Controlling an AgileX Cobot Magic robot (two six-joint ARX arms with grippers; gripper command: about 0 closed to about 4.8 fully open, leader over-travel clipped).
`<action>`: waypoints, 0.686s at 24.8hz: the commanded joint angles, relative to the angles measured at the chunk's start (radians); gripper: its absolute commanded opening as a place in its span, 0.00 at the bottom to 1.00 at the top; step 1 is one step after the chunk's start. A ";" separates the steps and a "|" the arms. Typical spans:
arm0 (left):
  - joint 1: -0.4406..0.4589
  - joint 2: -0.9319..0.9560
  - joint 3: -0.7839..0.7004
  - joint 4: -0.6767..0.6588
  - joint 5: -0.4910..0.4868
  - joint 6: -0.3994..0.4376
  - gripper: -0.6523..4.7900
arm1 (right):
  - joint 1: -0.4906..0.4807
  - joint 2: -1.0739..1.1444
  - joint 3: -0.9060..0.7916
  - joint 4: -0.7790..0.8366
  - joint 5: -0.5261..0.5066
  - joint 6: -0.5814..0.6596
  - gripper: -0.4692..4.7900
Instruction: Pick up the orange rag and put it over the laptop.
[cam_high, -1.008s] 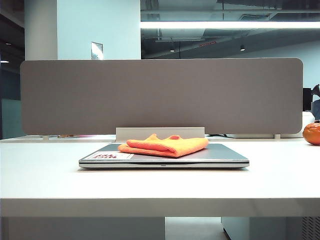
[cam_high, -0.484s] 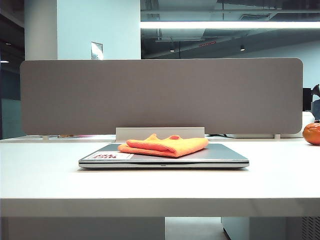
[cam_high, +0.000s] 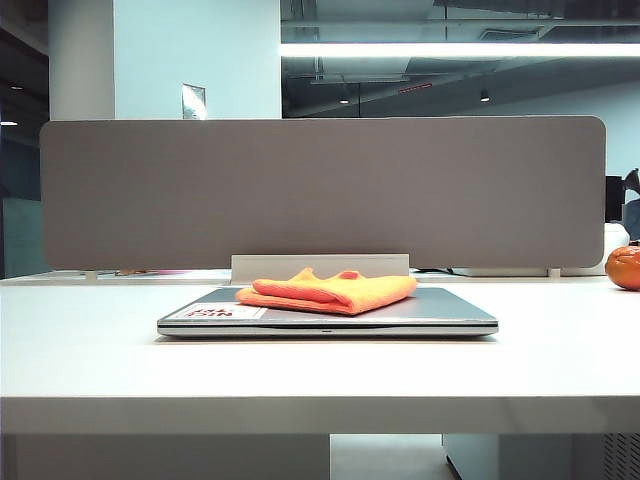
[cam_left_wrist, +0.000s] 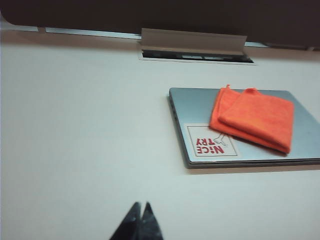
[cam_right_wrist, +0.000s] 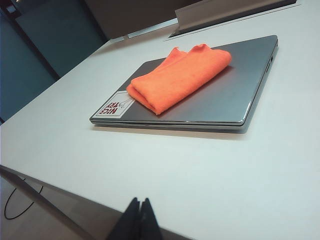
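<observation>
Since the orange rag (cam_high: 330, 290) lies folded on the closed laptop (cam_high: 440, 312) near the surface's (cam_high: 320, 370) far edge, placing looks done; left pincer (cam_left_wrist: 138, 225) and right pincer (cam_right_wrist: 137, 220) are pressed together, empty, well apart from it.

Orange rag (cam_high: 330, 290), silver-grey laptop (cam_high: 440, 312), white table (cam_high: 300, 370).

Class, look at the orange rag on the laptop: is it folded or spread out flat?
Folded. The orange rag lies doubled on the closed laptop, layered edges showing, leaving much of the lid and its sticker bare.
</observation>
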 joint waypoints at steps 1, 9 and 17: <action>0.002 0.000 -0.050 0.030 -0.145 0.031 0.11 | 0.001 -0.001 -0.003 0.018 -0.001 -0.003 0.08; 0.228 -0.001 -0.333 0.330 0.016 0.001 0.11 | 0.001 -0.002 -0.003 0.018 -0.002 -0.003 0.08; 0.346 -0.005 -0.402 0.333 0.018 0.004 0.11 | 0.001 -0.001 -0.003 0.018 -0.001 -0.003 0.08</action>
